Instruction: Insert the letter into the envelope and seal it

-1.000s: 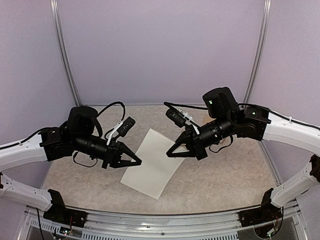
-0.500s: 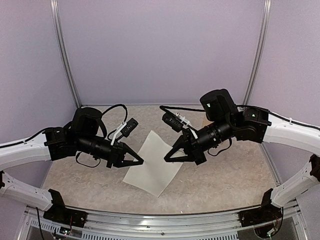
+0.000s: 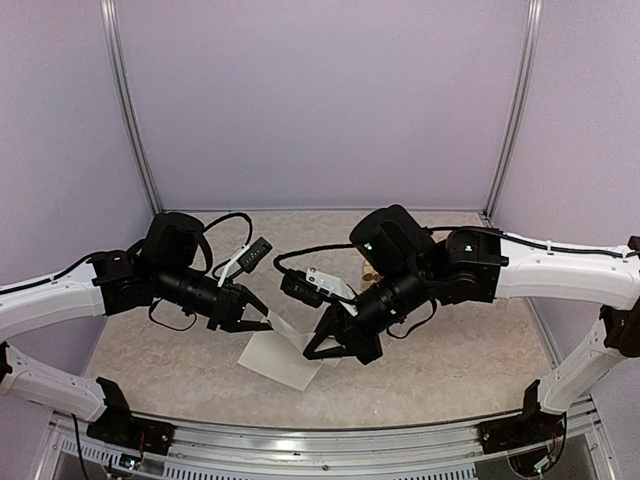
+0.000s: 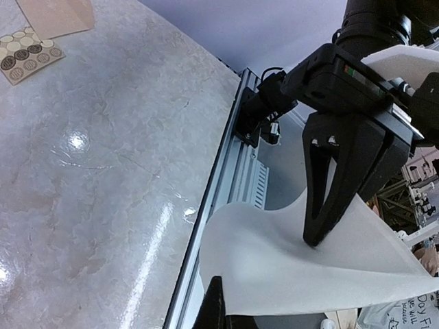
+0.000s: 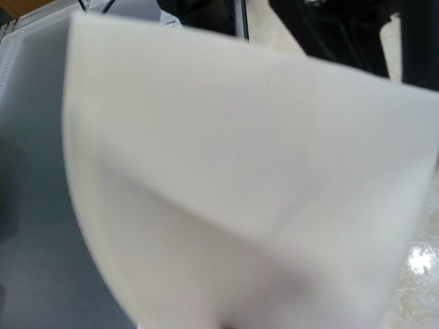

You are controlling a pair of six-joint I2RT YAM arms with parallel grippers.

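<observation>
The letter (image 3: pixel 282 360) is a plain white sheet, held off the table between both grippers and bowed into a curve. My left gripper (image 3: pixel 266 325) is shut on its left edge; in the left wrist view, one dark fingertip (image 4: pixel 214 296) shows at the letter's (image 4: pixel 295 264) near edge. My right gripper (image 3: pixel 314 351) is shut on the opposite edge, and its fingers (image 4: pixel 328 185) pinch the sheet from above. In the right wrist view the letter (image 5: pixel 226 178) fills the frame, blurred, and hides the fingers. The tan envelope (image 4: pixel 56 15) lies far back on the table.
A card of round gold and brown stickers (image 4: pixel 26 52) lies beside the envelope; it shows faintly behind the right arm in the top view (image 3: pixel 369 274). The table's metal front rail (image 4: pixel 226 185) runs under the letter. Purple walls enclose the table on three sides.
My right arm swung left and toward the front, carrying its edge of the letter toward the left gripper. The sheet bowed.
</observation>
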